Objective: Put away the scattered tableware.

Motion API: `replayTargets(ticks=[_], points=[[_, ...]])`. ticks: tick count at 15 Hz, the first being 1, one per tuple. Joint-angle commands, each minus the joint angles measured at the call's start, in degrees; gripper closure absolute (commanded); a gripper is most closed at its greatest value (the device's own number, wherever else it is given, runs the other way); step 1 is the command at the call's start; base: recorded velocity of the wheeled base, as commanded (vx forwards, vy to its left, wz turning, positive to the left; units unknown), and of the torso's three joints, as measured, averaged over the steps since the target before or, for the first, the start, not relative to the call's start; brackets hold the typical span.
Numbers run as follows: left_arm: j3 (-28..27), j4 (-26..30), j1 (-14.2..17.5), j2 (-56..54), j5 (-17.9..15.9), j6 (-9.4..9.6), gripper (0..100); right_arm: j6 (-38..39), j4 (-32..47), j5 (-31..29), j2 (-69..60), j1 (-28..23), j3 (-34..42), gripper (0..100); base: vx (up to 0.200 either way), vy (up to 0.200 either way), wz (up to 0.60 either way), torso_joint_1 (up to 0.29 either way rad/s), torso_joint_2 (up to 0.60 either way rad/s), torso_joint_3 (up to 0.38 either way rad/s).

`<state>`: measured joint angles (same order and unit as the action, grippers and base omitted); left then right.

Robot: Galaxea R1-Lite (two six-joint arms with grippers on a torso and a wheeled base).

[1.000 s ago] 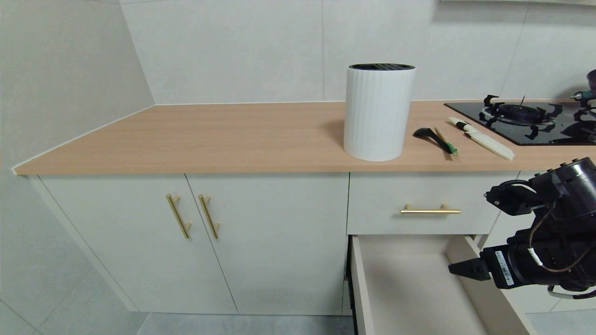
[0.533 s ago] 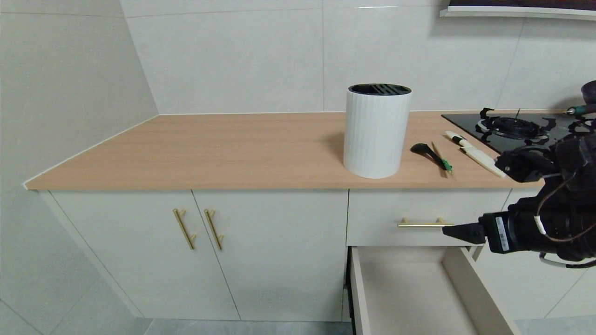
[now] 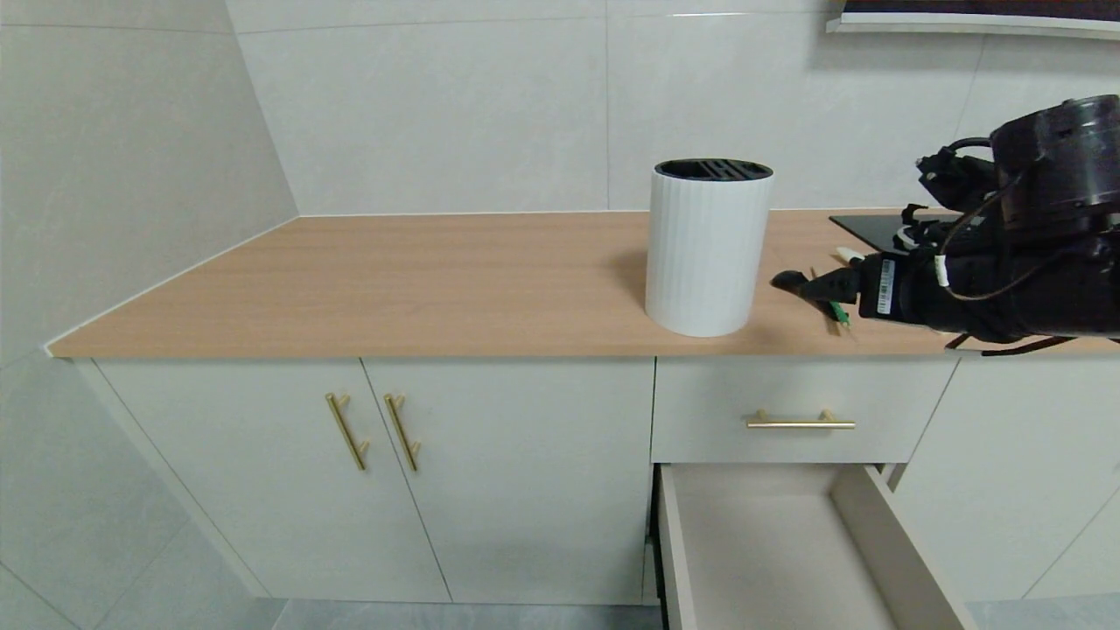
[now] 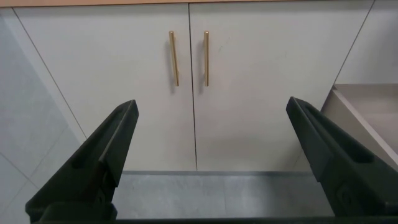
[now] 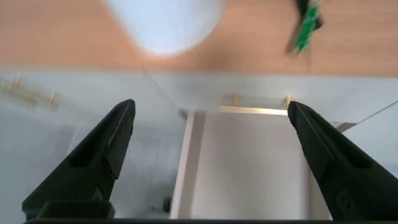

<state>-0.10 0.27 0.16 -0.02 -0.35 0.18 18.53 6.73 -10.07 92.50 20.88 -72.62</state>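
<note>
Head view: a black ladle (image 3: 787, 280) and green-tipped chopsticks (image 3: 838, 311) lie on the wooden countertop (image 3: 437, 280), just right of a white ribbed cylindrical holder (image 3: 707, 249).

The right gripper (image 3: 831, 287) hangs at counter level beside the ladle, its arm covering most of a white knife (image 3: 847, 255) and a black hob (image 3: 866, 224); its jaws are spread wide and empty. Below, a pale drawer (image 3: 674, 542) stands open. The left gripper (image 4: 211, 106), likewise spread and empty, faces cabinet doors with gold bar handles (image 4: 174, 59). A second ago the right arm was low beside the drawer; it has since risen.
</note>
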Motion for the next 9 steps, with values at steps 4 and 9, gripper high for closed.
replayTargets(ticks=[4,9], points=[[0.0,0.0,0.0,0.0,0.0,-0.01,0,5.7,-6.6,-14.2,18.0,-2.6,-8.1,0,0.000,0.000,0.00,0.000,0.00,0.000],[0.0,0.0,0.0,0.0,0.0,-0.01,0,5.6,-7.9,-16.0,20.3,-4.6,-9.6,0,0.000,0.000,0.00,0.000,0.00,0.000]])
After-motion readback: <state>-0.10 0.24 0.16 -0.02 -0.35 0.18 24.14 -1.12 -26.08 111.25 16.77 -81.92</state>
